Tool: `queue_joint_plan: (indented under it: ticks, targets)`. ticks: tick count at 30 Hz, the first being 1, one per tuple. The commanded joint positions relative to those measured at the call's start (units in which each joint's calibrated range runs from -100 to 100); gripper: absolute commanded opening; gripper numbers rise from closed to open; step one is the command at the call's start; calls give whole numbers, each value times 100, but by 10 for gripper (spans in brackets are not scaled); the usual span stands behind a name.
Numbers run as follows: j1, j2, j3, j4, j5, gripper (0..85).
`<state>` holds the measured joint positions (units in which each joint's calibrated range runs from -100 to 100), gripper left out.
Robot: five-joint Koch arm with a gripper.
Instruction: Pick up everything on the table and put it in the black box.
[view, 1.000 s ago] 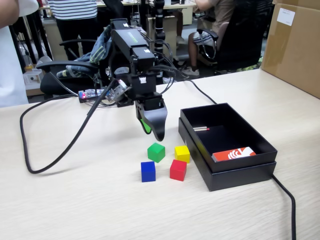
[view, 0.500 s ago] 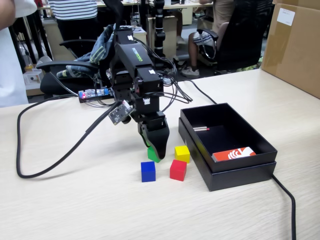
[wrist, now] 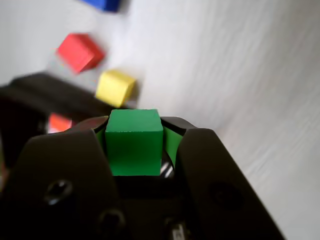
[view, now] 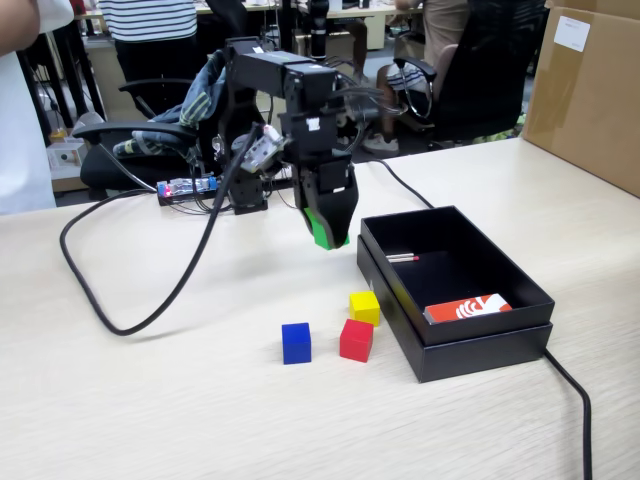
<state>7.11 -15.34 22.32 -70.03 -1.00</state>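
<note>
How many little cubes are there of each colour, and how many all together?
Green cube: 1, held in the gripper
Blue cube: 1, on the table
Red cube: 1, on the table
Yellow cube: 1, on the table
Total: 4

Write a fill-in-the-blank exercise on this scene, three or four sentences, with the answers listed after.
1. The gripper has its jaws shut on the ____ cube.
2. The number of cubes left on the table is ____.
3. In the fixed view, the cube on the table nearest the black box wall is the ____ one.
4. The red-and-white card lies inside the ____.

Missing words: green; three; yellow; black box
</note>
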Motion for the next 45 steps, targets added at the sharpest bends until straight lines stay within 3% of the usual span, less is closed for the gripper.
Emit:
queue_joint_plan:
  ticks: [1, 5, 17, 26, 28, 30, 34, 39, 45]
  targets:
    - [479, -308, 1104, 10, 166, 116]
    - [879, 851, 1930, -7, 347, 116]
    - [1270, 4110, 3489, -508, 801, 125]
    - [1153, 3777, 3407, -880, 850, 355]
    - [1079, 3135, 3289, -897, 850, 375]
    - [581, 1104, 3135, -897, 689, 374]
    - [-20, 323, 2972, -897, 327, 378]
    - [-557, 461, 2428, -889, 73, 463]
    - [-835, 1815, 2446, -863, -15, 465]
